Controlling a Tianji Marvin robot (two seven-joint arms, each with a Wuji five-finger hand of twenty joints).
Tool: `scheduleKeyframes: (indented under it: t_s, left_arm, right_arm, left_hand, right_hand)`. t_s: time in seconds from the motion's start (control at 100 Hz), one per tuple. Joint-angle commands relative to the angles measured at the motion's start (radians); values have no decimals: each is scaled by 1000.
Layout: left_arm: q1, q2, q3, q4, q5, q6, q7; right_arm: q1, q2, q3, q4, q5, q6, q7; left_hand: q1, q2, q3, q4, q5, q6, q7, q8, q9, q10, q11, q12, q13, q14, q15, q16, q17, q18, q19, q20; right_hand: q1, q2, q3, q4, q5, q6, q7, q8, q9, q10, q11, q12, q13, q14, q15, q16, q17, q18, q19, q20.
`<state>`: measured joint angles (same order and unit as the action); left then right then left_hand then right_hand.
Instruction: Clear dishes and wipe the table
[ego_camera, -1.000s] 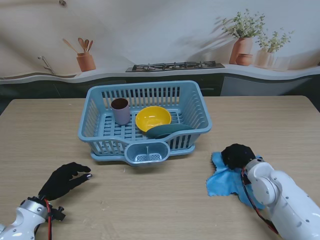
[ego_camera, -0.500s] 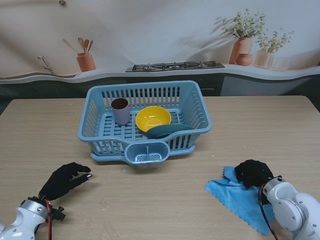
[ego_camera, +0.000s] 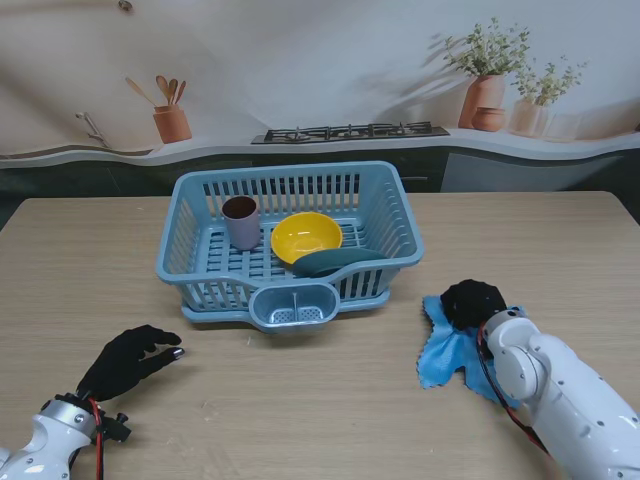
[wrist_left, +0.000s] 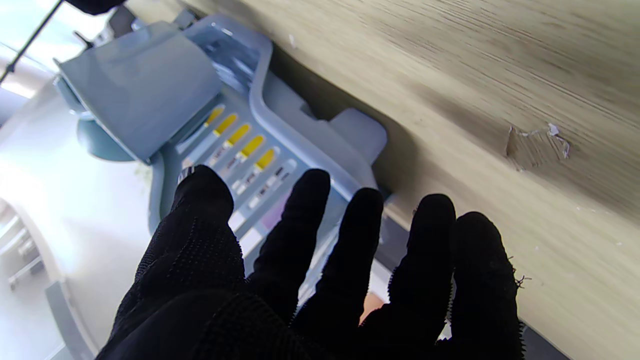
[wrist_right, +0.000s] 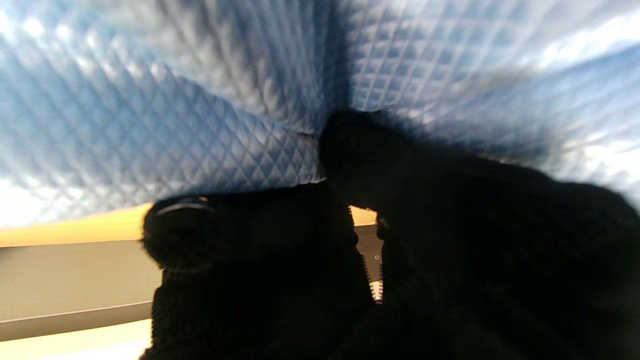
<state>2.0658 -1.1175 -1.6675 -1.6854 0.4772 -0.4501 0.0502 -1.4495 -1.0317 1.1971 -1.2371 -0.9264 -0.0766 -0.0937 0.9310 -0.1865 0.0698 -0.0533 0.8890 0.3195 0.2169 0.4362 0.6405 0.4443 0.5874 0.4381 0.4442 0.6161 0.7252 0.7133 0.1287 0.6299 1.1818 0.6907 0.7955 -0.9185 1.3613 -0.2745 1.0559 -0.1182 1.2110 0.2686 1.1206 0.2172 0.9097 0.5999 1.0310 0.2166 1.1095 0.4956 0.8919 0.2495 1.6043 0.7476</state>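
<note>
Blue cloth (ego_camera: 447, 352) bunched under my right hand (ego_camera: 472, 304), fingers clamped on it, near right of the basket (ego_camera: 395, 205); my left hand (ego_camera: 128, 360) rests near left, fingers spread, empty.

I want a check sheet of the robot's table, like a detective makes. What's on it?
Surface: wooden table, a small chip showing in the left wrist view.
Job's things: blue rack holding cup, yellow bowl, dark plate; blue cloth.
Clutter: nothing seen.
Hands: left hand open, fingers spread; right hand pressed on the cloth.
Cables: red wire at left wrist.
Surroundings: printed kitchen backdrop.
</note>
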Motion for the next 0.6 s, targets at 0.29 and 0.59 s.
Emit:
scheduleKeyframes:
  t_s: [0.29,0.59]
  left_arm:
    - [3,-3,2,-4,2,6,-6]
    - [9,-4,0,-4,3,-3,0]
  right_arm:
    - [30,-12,-44,55,-15,19,39]
    - [-162,5,154,-61,-94,-108,66]
  left_hand:
    - [23,17,32,19,-14,-23,1,7,-5,-32,-2,-20,11,-11,-5,-1,-8,-13,-14,-15]
    - [21,16,34,19,-13,-24,1,7,-4,-30,-1,-20,13,-13,-4,0,-8,-13,-14,-15]
  right_hand:
    - [66,28,20,4,7,69,-73,-46,8,-74,-159,-116,15,7,18,-7,-22,-104,-11,14]
    - [66,27,20,4,5,73,-72,-46,7,-72,-159,-117,16,9,19,-7,-22,-101,-8,14]
